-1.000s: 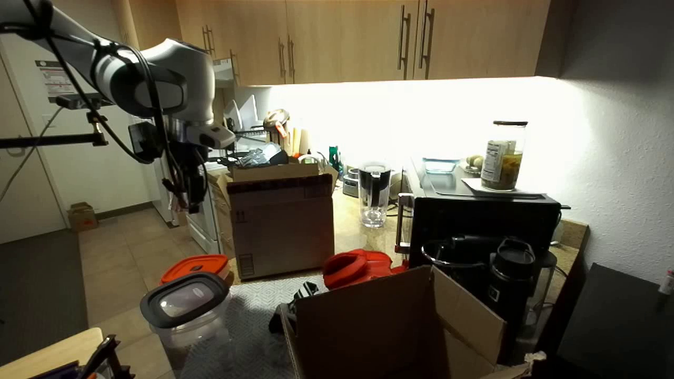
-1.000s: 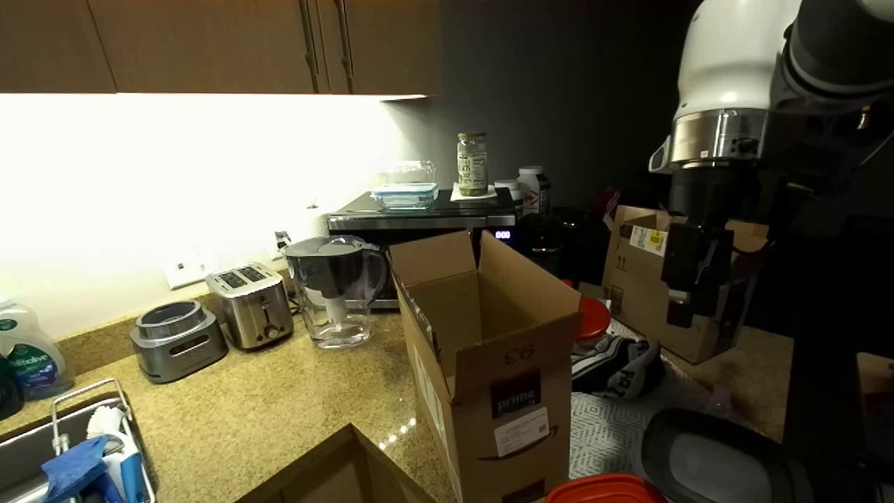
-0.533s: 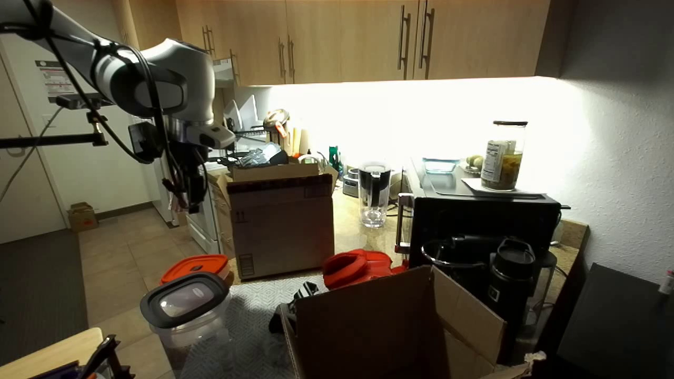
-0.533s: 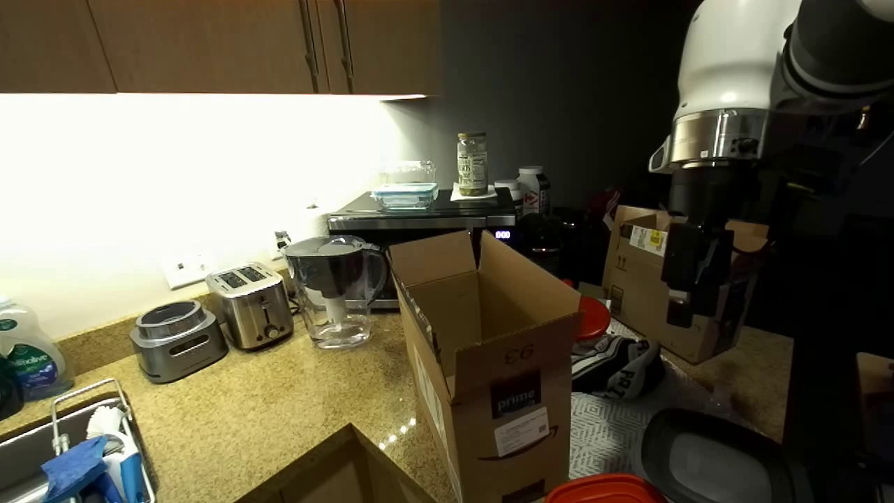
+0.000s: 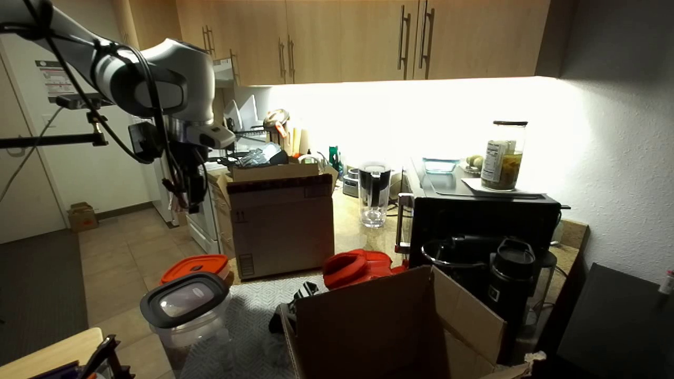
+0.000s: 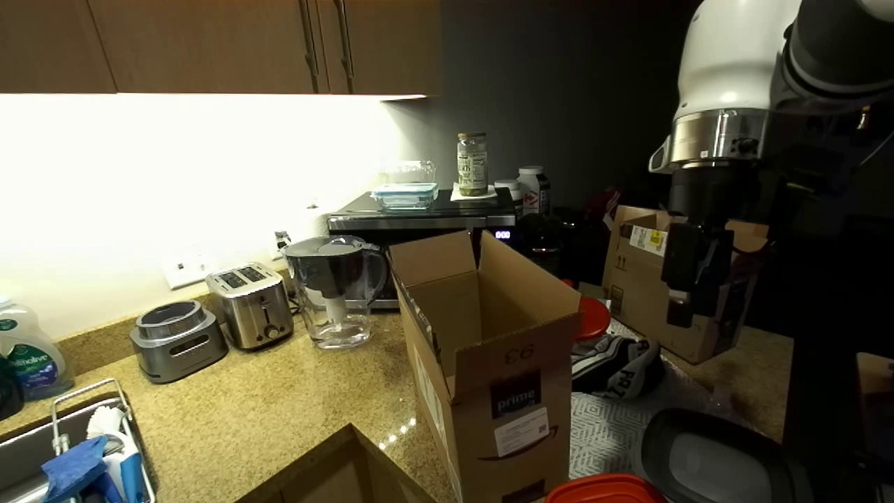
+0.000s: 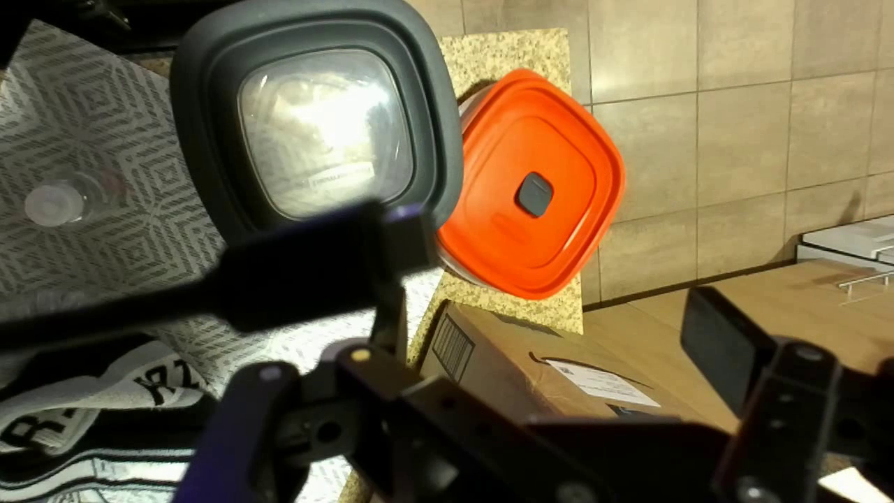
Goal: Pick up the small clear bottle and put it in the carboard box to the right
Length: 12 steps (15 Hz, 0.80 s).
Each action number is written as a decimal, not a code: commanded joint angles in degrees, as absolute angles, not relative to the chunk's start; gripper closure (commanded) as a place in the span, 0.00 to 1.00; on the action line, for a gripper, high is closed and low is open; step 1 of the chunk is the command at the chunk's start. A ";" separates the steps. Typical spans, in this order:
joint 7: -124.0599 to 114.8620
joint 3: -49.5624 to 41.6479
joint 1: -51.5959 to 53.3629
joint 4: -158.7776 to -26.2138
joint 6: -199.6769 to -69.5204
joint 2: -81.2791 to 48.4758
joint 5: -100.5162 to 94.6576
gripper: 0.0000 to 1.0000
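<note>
Wrist view: the fingers (image 7: 726,349) of the Robotiq gripper (image 7: 559,332) stand wide apart, one toward 7 o'clock of the picture, the other toward 4 o'clock. The small clear bottle (image 7: 91,194), its white cap (image 7: 54,204) toward 9 o'clock, is at 9 o'clock of the picture on the patterned gray-and-white mat (image 7: 77,91), well apart from both fingers; whether it stands or lies cannot be told. From the bottle, between 2 and 3 o'clock, is the gray-rimmed food container (image 7: 318,133), and just beside that, near 3 o'clock, the orange-lidded food container (image 7: 517,147). Black-and-white lettered fabric (image 7: 98,423) lies at 8 o'clock of the picture.

In an exterior view the Franka Panda arm (image 5: 197,84) enters from 10 o'clock, bends at the wrist and points the gripper straight down to 6 o'clock, in mid-air, higher than both container lids. In an exterior view the metal wrist flange (image 6: 719,136) shows at 2 o'clock, the gripper hanging straight beneath it; from the gripper, the Amazon Prime cardboard box (image 6: 489,377), top flaps raised, is between 8 and 9 o'clock, and the cardboard box with a white-and-yellow label (image 6: 639,300) shows partly behind the gripper.
</note>
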State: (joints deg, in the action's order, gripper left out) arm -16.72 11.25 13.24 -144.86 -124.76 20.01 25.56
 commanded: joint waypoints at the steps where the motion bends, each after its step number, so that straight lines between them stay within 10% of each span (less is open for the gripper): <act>1: -17.67 11.28 12.27 -145.41 -124.94 19.76 25.72 0.00; 12: -23.38 9.24 4.73 -149.12 -125.58 19.01 17.46 0.00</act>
